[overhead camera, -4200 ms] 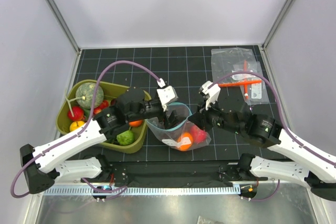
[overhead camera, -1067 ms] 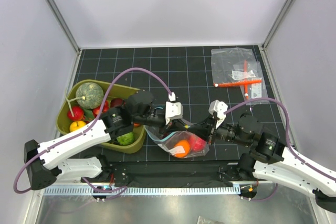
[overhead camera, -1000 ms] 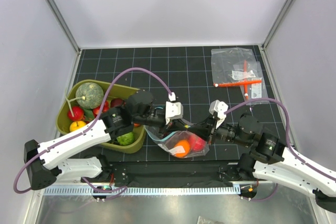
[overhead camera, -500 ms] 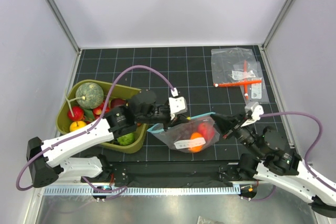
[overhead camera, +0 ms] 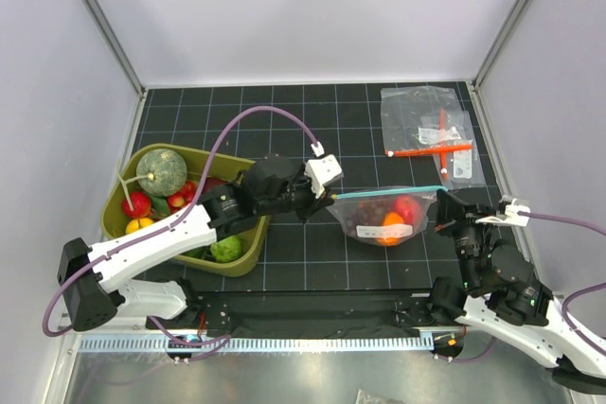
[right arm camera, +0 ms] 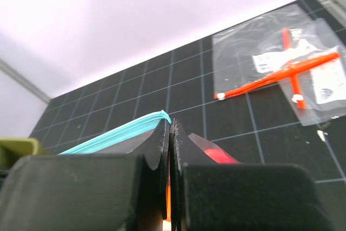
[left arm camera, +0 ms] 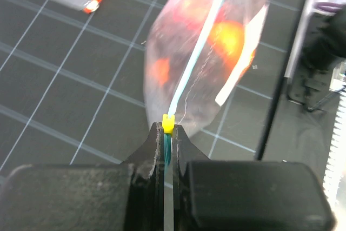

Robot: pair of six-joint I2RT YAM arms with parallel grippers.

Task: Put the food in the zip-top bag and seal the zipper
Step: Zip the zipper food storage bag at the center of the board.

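The top external view looks steeply down from above and behind the arm bases at the frame's bottom edge, taking in the whole gridded worktop (overhead camera: 284, 111). The left wrist view sits very close behind the left claw (left arm camera: 168, 131), facing along the zipper (left arm camera: 199, 52). The right wrist view looks low across the worktop past the right claw (right arm camera: 171, 128) toward the back wall. All three views share the zipper and the orange-tool packets (overhead camera: 431, 134).

Left wrist: food (left arm camera: 227, 36) inside zip-top bag (left arm camera: 162, 96) blurred; right wrist: bag mostly behind fingers (right arm camera: 154, 147).
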